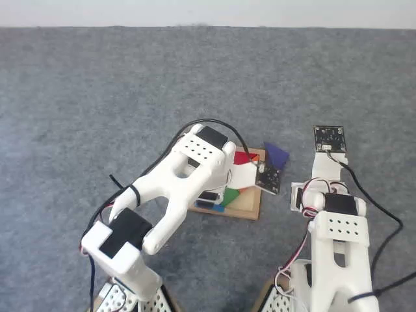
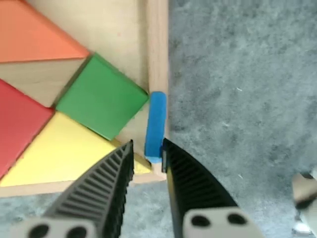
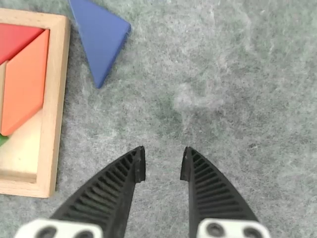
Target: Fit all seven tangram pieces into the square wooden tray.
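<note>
Two pieces not seated. Left pincer point(image 2: 147, 153) is part open, with only its right finger against the blue piece point(image 2: 156, 124), which stands on edge on the tray point(image 2: 157, 49) rim, beside the green square point(image 2: 101, 96). Advice: shift inward off the rim and lay it flat. Right pincer point(image 3: 162, 161) has its jaws apart over bare counter point(image 3: 237, 74). Left wrist view gives the rim contact; in the high view the arm covers that corner. Right wrist view gives the dark triangle point(image 3: 99, 34) lying just outside the tray.

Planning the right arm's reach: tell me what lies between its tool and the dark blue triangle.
Bare grey carpet; nothing stands between the right tool and the dark blue triangle, as the right wrist view shows.
</note>
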`<state>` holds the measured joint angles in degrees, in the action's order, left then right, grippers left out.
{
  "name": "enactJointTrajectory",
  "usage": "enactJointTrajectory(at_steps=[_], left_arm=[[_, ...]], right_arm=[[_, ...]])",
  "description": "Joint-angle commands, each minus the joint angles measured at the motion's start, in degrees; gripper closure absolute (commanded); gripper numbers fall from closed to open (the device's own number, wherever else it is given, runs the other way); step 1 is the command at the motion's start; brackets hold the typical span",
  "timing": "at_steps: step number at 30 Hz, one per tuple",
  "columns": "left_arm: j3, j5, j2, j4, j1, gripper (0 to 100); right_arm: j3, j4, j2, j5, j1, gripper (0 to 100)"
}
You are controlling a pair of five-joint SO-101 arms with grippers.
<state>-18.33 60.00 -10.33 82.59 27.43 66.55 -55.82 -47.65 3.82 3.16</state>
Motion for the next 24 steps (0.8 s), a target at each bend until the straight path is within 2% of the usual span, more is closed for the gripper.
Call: enactJointTrajectory(at_steps=[1,7,12,20,24], left_arm=[[0.9,-2.5,0.3,-3.3,-1.2,91],[3.7,-2.5,0.3,-3.3,-4.9,91],[3.9,-2.6,0.9,-1.8,-4.5,91],[6.2,-15.3,0.2,-3.6,3.2,91],[3.9,-18.6,-2.7,-7.6,2.7,91]], right_arm=[[-0.3,0.4,-2.1,0.7,-0.9,87.6],[-0.3,0.4,-2.1,0.7,-2.1,87.6],[-0.3,0.5,-2.1,0.7,-2.1,87.6],[-0.3,0.5,-2.1,0.7,-2.1,87.6],[-0.3,0.4,-2.1,0.7,-2.1,87.6]])
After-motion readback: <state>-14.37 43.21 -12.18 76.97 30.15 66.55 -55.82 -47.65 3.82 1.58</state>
